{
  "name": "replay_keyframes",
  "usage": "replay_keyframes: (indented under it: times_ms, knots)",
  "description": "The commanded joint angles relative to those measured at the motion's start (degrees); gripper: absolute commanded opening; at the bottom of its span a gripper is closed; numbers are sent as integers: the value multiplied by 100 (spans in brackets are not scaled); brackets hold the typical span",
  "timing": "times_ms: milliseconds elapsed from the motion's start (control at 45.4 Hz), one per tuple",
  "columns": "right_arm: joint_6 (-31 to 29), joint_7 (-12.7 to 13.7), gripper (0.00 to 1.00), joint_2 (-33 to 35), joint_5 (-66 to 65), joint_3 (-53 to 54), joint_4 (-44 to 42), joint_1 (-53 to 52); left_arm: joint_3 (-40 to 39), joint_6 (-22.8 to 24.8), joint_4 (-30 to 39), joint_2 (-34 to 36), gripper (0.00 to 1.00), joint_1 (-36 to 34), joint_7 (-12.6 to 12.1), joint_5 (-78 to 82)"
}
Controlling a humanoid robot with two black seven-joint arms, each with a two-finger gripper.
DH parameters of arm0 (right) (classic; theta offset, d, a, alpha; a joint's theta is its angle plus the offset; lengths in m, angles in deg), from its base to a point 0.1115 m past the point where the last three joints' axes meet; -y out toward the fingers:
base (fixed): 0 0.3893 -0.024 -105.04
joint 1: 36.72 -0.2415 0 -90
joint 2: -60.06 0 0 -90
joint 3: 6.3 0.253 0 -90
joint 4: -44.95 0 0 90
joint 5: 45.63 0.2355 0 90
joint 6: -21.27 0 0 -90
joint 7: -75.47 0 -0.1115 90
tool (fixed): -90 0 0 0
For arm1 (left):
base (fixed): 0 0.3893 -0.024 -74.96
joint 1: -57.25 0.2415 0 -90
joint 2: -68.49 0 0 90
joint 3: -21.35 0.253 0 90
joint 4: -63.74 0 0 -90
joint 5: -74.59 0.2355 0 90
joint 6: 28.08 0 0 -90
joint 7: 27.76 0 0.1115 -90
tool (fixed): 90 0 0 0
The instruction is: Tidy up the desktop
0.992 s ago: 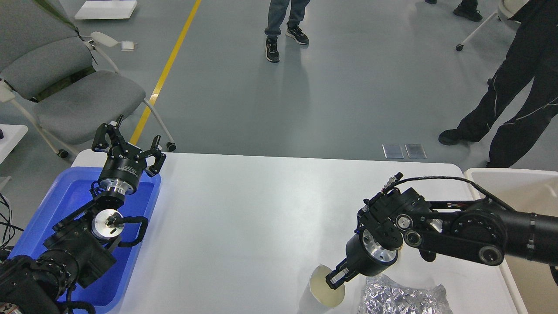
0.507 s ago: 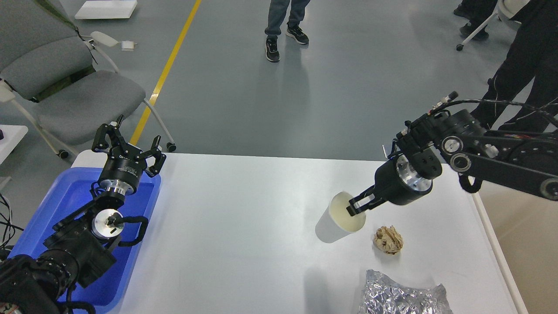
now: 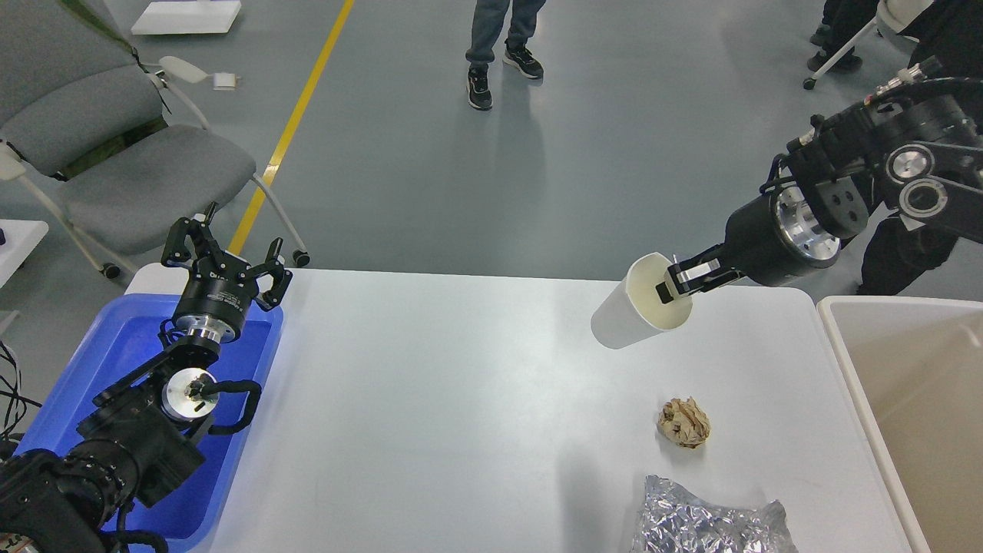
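Cup-wise: the right end effector [image 3: 674, 283] is clamped on the rim of a white paper cup [image 3: 633, 306], tilted above the white tabletop [image 3: 430, 399] — the beige rectangular bin [image 3: 914, 399] sits just right of it. Left end effector [image 3: 224, 257] hangs open over the blue plastic tray [image 3: 84, 384], way farther off.

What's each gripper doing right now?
Left gripper: open, holding nothing.
Right gripper: shut on the rim of the white paper cup.
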Motion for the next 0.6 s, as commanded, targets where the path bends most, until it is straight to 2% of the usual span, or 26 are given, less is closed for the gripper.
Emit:
replay_keyframes:
  times_ms: [0,132,309,441,573]
  knots:
    - [-16,2,0,344,70,-23,0,-121,3,0,-2,0,100,0,0,-6]
    - [-16,2,0,616,0,-41,-96,-42,3,0,-2,0,100,0,0,-6]
    - [116,2,0,1328,-17,-23,-272,186,3,0,-2,0,100,0,0,3]
    - [476,-7,0,2005,-35,100,-307,652,3,0,-2,0,100,0,0,-6]
    - [1012,-16,0,2365,35,214,-570,1091,3,0,7,0,100,0,0,3]
